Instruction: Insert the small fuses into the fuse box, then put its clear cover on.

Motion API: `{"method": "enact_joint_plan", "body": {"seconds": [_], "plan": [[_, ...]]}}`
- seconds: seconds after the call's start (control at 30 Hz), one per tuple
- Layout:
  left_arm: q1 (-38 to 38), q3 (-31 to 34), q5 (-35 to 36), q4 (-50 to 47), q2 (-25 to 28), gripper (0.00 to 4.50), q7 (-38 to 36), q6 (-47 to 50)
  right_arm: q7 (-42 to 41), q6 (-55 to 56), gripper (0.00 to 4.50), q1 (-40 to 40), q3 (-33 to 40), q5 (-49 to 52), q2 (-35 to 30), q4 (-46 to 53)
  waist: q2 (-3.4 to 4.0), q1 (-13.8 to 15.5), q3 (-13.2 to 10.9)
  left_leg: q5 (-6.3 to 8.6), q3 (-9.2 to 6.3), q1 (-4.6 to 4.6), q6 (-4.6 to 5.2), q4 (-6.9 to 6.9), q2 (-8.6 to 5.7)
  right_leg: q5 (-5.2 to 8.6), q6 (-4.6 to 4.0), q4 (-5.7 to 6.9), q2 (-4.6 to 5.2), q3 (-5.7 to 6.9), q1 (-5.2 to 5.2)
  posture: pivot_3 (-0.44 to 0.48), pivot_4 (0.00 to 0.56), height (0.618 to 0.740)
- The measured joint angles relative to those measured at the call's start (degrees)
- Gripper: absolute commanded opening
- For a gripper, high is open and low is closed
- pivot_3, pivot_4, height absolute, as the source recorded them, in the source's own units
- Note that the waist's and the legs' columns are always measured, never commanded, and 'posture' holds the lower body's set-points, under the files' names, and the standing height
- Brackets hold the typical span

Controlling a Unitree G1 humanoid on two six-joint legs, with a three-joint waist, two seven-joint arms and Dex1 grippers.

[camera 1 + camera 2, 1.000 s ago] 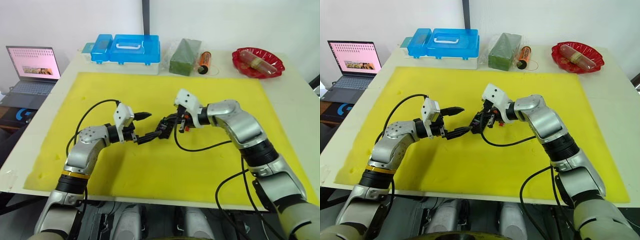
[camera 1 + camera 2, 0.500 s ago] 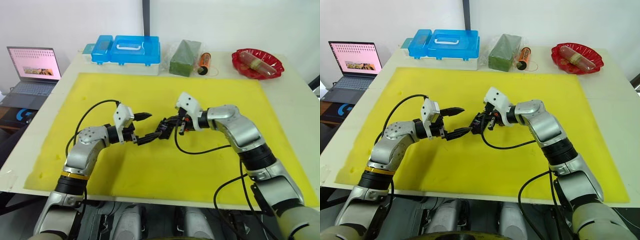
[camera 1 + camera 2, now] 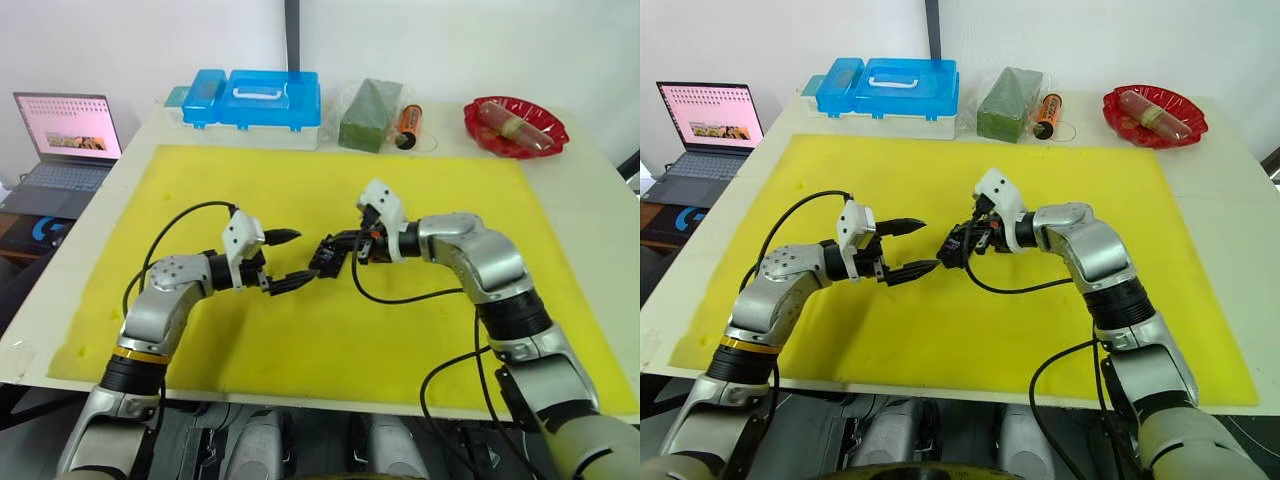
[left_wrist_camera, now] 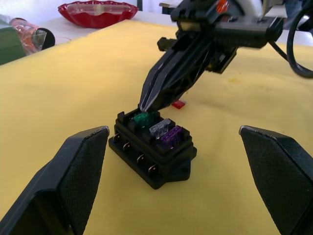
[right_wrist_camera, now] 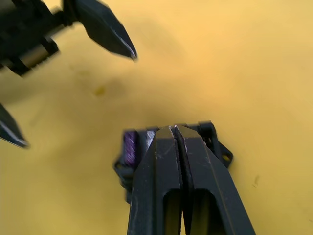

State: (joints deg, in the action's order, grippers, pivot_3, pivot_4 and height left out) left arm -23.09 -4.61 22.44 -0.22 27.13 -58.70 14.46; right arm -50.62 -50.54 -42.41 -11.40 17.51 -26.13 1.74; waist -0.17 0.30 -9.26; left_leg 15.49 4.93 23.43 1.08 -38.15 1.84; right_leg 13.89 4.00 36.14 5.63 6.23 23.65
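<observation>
The fuse box (image 4: 153, 154) is seen at centre frame on the yellow mat (image 3: 420, 330), with green (image 4: 143, 119), grey (image 4: 160, 129) and purple (image 4: 171, 137) fuses seated in its slots. The right gripper (image 4: 145, 105), fingers pressed together, is held with its tips at the green fuse. A red fuse (image 4: 178, 104) is seen lying on the mat just right of the box. The left gripper (image 3: 282, 261) is held spread wide, left of the box.

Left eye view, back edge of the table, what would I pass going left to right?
Laptop → blue case → green block → orange battery → red bowl.
</observation>
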Motion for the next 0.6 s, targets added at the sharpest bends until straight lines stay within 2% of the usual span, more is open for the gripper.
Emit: {"method": "enact_joint_plan", "body": {"seconds": [0.07,0.1,0.17,0.3,0.37,0.53,0.6], "plan": [[0.0,1.1,0.7,0.0,0.0,4.50,0.0,0.0,0.9,-1.8,0.04,-0.1,1.8,1.5,0.0,3.3,-0.01,0.0,0.0,0.00,0.00,0.01,0.00,0.00,0.00,0.00,0.00,-0.01,0.00,0.00,0.01,0.000,0.150,0.740],[0.0,1.8,1.1,-0.3,0.4,4.50,0.0,0.0,1.1,-2.9,0.23,0.1,3.2,2.8,-0.3,5.8,-0.01,0.1,0.0,0.00,0.00,0.02,0.00,0.00,0.00,0.00,0.00,-0.01,0.01,0.00,0.02,0.000,0.150,0.740],[-0.1,3.5,2.1,-0.8,2.3,4.50,-0.5,0.0,1.5,-4.4,0.68,1.0,6.5,5.5,-2.0,11.6,-0.02,0.2,0.0,0.01,-0.02,0.04,0.00,0.01,0.00,0.00,0.00,-0.02,0.01,0.01,0.03,0.000,0.150,0.740],[-0.5,7.7,2.3,0.0,7.8,4.50,-1.4,0.2,3.7,-4.6,2.03,5.6,13.3,6.9,-7.4,18.4,-0.04,0.4,0.0,0.02,-0.04,0.03,0.00,0.01,-0.02,0.01,-0.01,-0.08,0.03,0.07,-0.01,0.000,0.150,0.740],[0.2,9.6,2.3,1.6,10.6,4.50,-1.4,0.2,4.5,-1.5,2.76,12.3,15.3,5.4,-11.7,20.5,-0.04,0.5,0.0,0.04,-0.02,0.04,0.03,0.03,-0.04,0.02,0.00,-0.13,0.05,0.07,-0.01,0.000,0.150,0.740],[4.4,17.4,1.8,9.5,15.2,4.50,-0.1,-1.7,5.7,4.0,4.41,29.1,27.0,2.8,-18.2,20.9,-0.04,0.2,-0.1,0.05,0.10,0.06,0.05,0.08,-0.01,0.02,0.01,-0.11,0.04,0.04,0.09,0.000,0.150,0.740],[5.7,18.8,1.7,11.1,15.7,4.50,0.2,-3.5,4.8,6.7,4.46,37.0,32.2,2.8,-19.0,22.2,-0.06,0.4,-0.1,0.05,0.03,0.04,0.05,0.08,0.02,0.02,0.00,-0.10,0.01,0.05,0.05,0.000,0.150,0.740]]}}
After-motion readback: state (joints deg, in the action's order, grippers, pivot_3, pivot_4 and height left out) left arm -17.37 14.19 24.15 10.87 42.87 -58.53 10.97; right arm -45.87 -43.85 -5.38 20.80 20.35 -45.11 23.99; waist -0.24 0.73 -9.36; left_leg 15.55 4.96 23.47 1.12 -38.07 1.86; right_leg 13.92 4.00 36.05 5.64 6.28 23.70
